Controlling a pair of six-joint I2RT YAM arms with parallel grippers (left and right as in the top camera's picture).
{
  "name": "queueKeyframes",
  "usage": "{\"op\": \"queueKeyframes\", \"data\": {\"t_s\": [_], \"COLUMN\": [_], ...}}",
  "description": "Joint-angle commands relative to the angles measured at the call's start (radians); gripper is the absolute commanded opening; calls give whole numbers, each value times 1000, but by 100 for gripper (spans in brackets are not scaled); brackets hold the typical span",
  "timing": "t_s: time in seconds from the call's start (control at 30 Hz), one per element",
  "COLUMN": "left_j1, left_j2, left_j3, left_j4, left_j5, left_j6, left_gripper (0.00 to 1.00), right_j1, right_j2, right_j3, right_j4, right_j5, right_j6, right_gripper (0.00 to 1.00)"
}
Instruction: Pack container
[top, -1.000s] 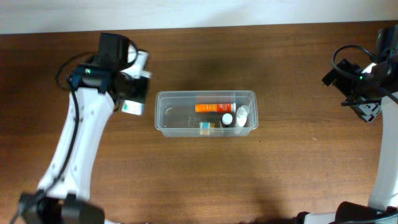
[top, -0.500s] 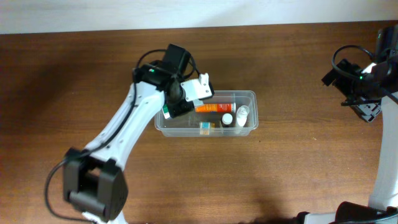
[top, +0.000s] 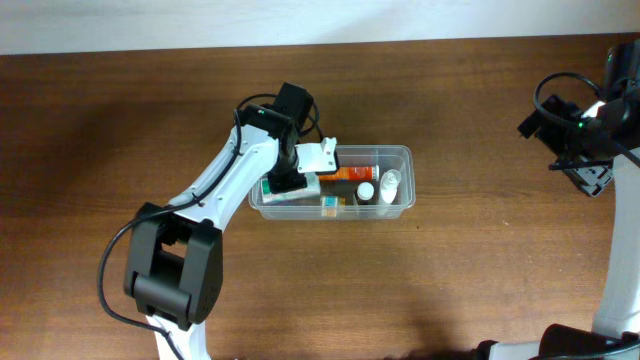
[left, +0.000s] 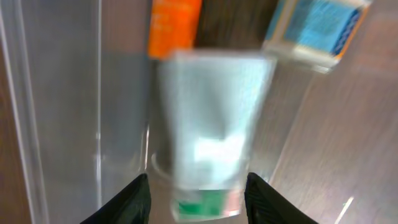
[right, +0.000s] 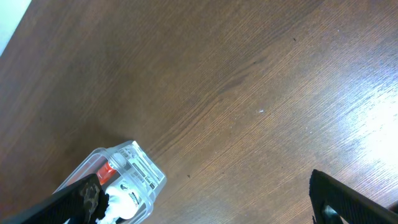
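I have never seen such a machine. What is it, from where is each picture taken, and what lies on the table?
These are two robot arms at a wooden table. One picture looks down from above; the other two come from a camera on each wrist. The left arm reaches over the clear container, which holds an orange tube, two small bottles and a small blue box. The left jaws stand either side of a white-and-green carton; blur hides whether they grip it. The right arm is off to the side, right jaws open and empty.
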Motion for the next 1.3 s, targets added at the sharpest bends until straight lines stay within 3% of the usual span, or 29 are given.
{"op": "queueKeyframes", "data": {"t_s": [0.0,0.03,0.17,0.33,0.6,0.73,0.83,1.07,1.27], "left_j1": [2,2,0,0,45,125,184,325,436], "left_j2": [-6,-11,-41,-113,-298,-389,-455,-719,-1064], "left_j3": [5,5,11,72,136,136,136,135,115], "left_j4": [-3,-3,-3,-4,-4,-42,-111,-299,-369], "left_j5": [-53,-50,-50,-19,0,-2,-1,-18,-162], "left_j6": [-9,-12,-47,-210,-567,-785,-883,-917,-969], "left_gripper": [70,99,99,99,99,99,100,100,100], "right_j1": [-6,-6,-6,-6,-6,-6,-6,-6,-6], "right_j2": [2,2,2,2,2,2,2,2,2], "right_j3": [3,3,3,3,3,3,3,3,3], "right_j4": [0,0,0,0,0,0,0,0,0], "right_j5": [-2,-2,-2,-2,-2,-2,-2,-2,-2], "right_j6": [-6,-6,-6,-6,-6,-6,-6,-6,-6], "right_gripper": [99,98,98,98,99,98,99,98,98]}}
